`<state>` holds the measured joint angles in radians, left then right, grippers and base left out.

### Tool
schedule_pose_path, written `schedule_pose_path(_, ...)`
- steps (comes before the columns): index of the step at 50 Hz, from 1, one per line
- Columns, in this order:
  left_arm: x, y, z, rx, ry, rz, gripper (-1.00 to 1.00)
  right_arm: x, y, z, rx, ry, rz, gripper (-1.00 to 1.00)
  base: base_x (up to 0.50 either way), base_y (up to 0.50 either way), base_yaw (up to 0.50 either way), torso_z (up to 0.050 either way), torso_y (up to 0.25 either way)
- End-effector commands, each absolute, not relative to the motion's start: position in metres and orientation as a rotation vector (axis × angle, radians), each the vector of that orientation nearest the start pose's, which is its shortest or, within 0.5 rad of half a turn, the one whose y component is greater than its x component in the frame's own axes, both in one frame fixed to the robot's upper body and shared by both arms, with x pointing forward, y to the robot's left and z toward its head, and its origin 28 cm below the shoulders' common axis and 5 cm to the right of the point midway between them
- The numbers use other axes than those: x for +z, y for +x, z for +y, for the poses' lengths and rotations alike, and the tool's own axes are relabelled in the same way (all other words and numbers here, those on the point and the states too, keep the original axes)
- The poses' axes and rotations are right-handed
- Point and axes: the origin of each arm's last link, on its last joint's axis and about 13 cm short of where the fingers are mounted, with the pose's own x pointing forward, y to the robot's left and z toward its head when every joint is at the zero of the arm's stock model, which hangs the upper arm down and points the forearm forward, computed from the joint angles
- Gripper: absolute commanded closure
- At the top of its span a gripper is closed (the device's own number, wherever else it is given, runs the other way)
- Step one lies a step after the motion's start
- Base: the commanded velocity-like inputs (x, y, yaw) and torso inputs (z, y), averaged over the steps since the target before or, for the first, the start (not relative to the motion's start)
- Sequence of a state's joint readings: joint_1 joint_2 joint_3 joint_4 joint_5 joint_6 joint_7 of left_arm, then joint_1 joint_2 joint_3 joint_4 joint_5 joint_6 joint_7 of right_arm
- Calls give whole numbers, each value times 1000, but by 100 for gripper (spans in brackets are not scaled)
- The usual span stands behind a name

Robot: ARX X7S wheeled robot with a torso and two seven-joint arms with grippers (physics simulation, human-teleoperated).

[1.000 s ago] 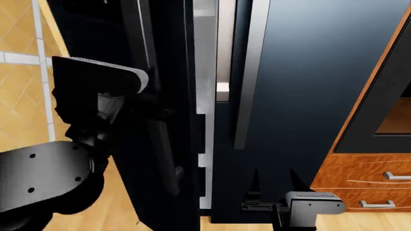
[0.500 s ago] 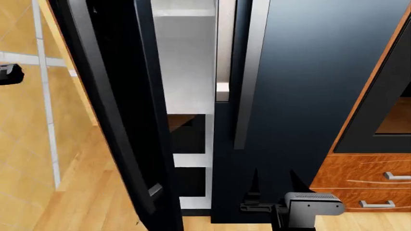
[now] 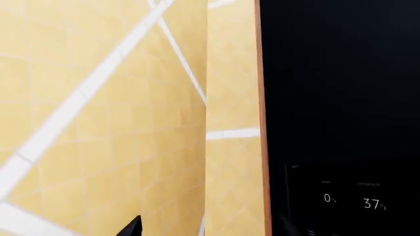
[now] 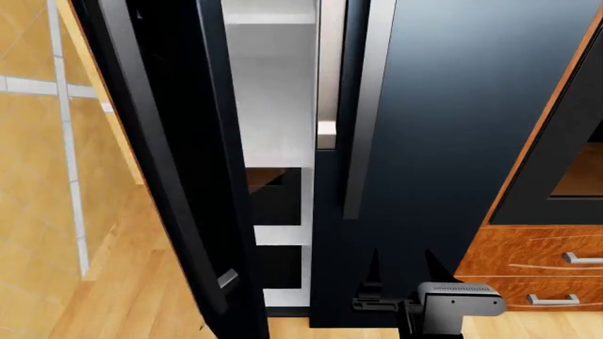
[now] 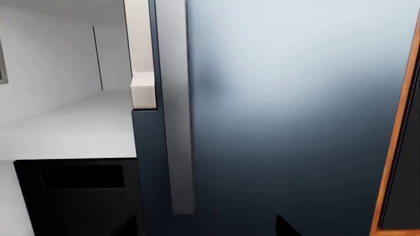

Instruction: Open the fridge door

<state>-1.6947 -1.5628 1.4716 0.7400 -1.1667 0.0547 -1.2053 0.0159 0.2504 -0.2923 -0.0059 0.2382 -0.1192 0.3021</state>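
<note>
The fridge's left door (image 4: 174, 162) stands swung out, and the white shelved interior (image 4: 275, 106) shows in the gap. Its right door (image 4: 443, 127) is closed, with a long silver handle (image 4: 369, 106) along its edge. My right gripper (image 4: 402, 258) is open low in front of that right door, with nothing between its fingers. The right wrist view shows the right gripper (image 5: 206, 228) facing the same handle (image 5: 177, 147) and the white shelf (image 5: 66, 123). My left gripper (image 3: 210, 231) is out of the head view; it is open and empty beside a dark panel (image 3: 341, 98) with a temperature readout.
A black built-in oven (image 4: 565, 162) sits in orange wood cabinets at the right, with drawers (image 4: 541, 265) under it. A yellow tiled wall (image 4: 47, 212) lies left of the open door. An orange wood edge (image 3: 261, 123) borders the dark panel.
The left door has swung from nearly shut to wide open. My left arm, which was at that door's handle, has let go and moved out of the head view. The right arm is still.
</note>
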Motion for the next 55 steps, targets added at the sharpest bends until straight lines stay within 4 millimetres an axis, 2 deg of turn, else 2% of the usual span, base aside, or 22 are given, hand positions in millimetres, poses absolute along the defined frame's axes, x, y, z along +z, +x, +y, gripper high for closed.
schedule_pose_path(1, 307, 167, 305, 474, 126, -618, -100, 18, 207, -98, -16, 13, -68, -100, 0, 0, 0, 0, 0)
schedule_pose_path(6, 308, 162, 300, 463, 128, -631, -100, 17, 207, -98, -16, 12, -67, -100, 0, 0, 0, 0, 0)
schedule_pose_path(15, 313, 144, 282, 308, 185, -668, -100, 17, 207, -98, -15, 13, -67, -100, 0, 0, 0, 0, 0)
schedule_pose_path(20, 316, 145, 269, 236, 217, -670, -100, 18, 207, -98, -14, 14, -67, -100, 0, 0, 0, 0, 0)
schedule_pose_path(25, 308, 147, 254, 173, 252, -661, -100, 18, 207, -98, -14, 13, -67, -100, 0, 0, 0, 0, 0)
schedule_pose_path(47, 300, 147, 239, 94, 257, -651, -100, 18, 207, -98, -13, 11, -68, -100, 0, 0, 0, 0, 0)
schedule_pose_path(55, 298, 147, 226, 36, 270, -645, -100, 18, 207, -98, -12, 12, -68, -100, 0, 0, 0, 0, 0)
